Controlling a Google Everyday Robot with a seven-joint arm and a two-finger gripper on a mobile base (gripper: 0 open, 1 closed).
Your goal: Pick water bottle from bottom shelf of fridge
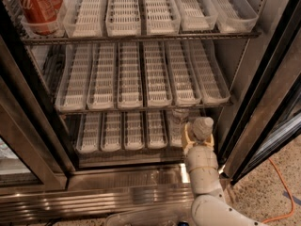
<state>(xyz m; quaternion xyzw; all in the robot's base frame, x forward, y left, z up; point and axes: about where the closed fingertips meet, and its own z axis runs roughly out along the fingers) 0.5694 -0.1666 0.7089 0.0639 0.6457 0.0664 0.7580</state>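
Tool: the tool (198,138) is at the front right of the bottom shelf (127,130), and its arm (203,173) rises from below the fridge (141,185) sill
Tool state: the fingers (186,137) appear pinched on the bottle from both sides, around its body below the shoulder
Water bottle: the water bottle (202,126) stands at the front edge of the right-hand lanes, just below the middle rack (207,103); its whitish-grey cap and upper body show plainly
Stage: grasp judged made, withdrawal not yet done
Risk, slip: a hold around the body may let the smooth bottle swing or drop
Risk, snag: lifting high would strike the middle rack, and drifting right would meet the door frame (244,140)
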